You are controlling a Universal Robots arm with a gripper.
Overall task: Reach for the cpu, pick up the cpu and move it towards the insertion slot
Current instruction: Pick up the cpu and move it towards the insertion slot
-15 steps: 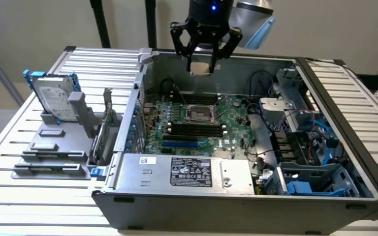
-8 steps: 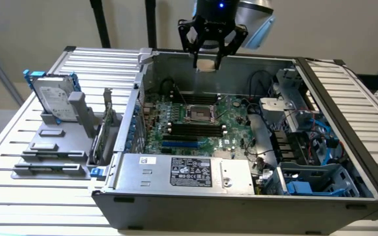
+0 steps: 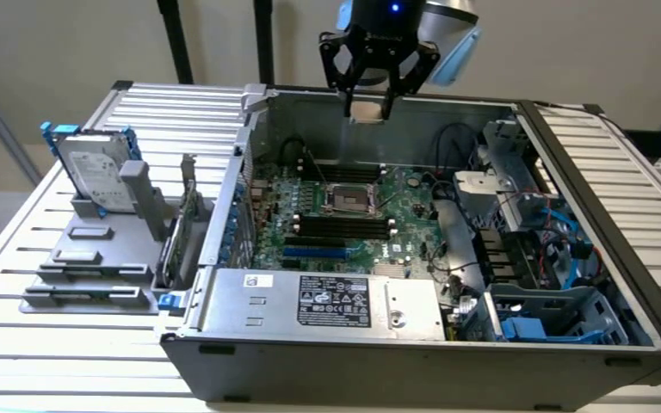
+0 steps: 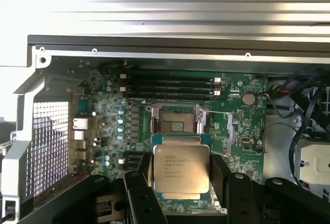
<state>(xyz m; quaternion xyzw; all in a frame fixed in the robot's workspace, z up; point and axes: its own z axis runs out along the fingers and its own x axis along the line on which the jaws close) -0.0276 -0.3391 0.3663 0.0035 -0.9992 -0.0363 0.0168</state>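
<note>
My gripper [image 3: 367, 110] hangs high over the open computer case, shut on the cpu [image 3: 367, 111], a small pale square chip between its black fingers. In the wrist view the cpu [image 4: 181, 168] shows its silvery printed top, clamped on two sides by the fingers [image 4: 220, 175]. The insertion slot [image 3: 349, 200] lies below on the green motherboard, a square metal frame with a dark centre. From the wrist, the insertion slot [image 4: 176, 120] appears just beyond the chip's edge, its retaining frame lying around the dark centre. The chip is well above the board, touching nothing else.
Black memory slots [image 3: 336, 228] run beside the socket. A power supply [image 3: 324, 303] fills the case's near side, and drive cages with blue cables [image 3: 549, 249] stand at the exterior view's right. A hard drive with blue rails [image 3: 92, 168] stands on a grey rack at the left.
</note>
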